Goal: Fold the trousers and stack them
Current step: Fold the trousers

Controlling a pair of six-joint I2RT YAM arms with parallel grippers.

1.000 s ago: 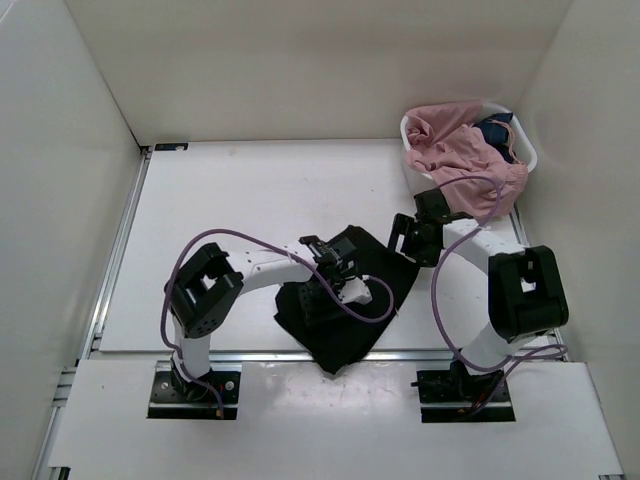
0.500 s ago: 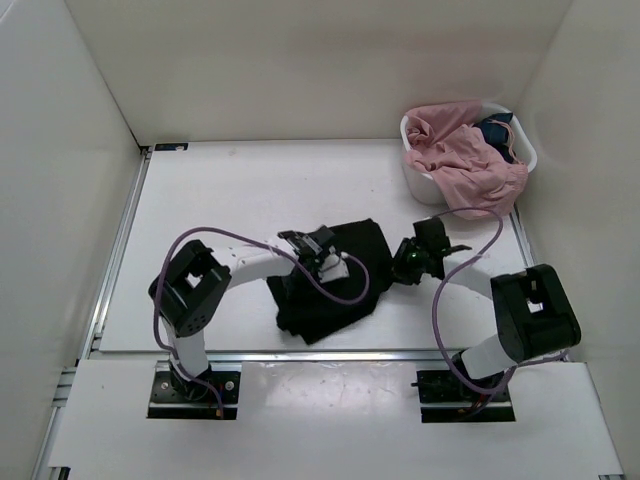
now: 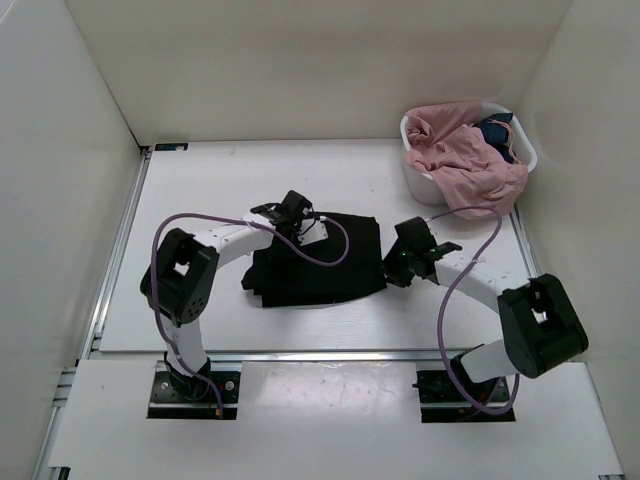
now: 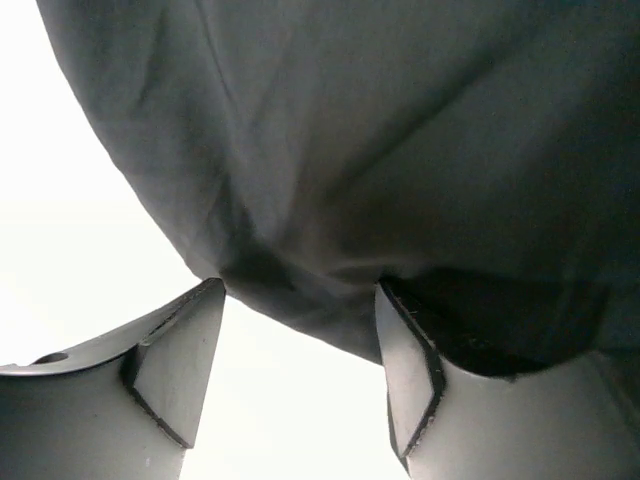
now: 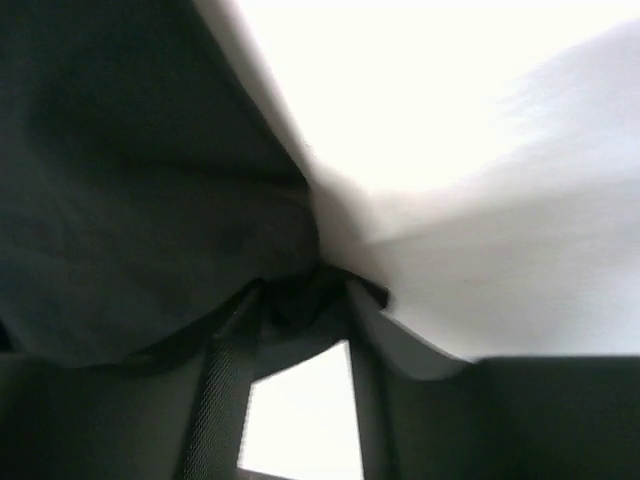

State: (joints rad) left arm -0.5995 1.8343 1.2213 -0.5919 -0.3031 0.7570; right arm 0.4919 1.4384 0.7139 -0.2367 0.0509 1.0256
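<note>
1. White table (image 3: 200, 200), metal rail along its 9 o'clock edge.
2. Plain white walls (image 3: 300, 60) enclose three sides.
3. White basket (image 3: 415, 178) at 2 o'clock holds pink garment (image 3: 455, 155).
4. Lighting even, bright.

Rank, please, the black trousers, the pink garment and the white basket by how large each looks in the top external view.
1. trousers, the largest dark patch.
2. pink garment, spilling over the rim.
3. white basket: only rim and wall show, so its place under the pink garment is unsure.
</note>
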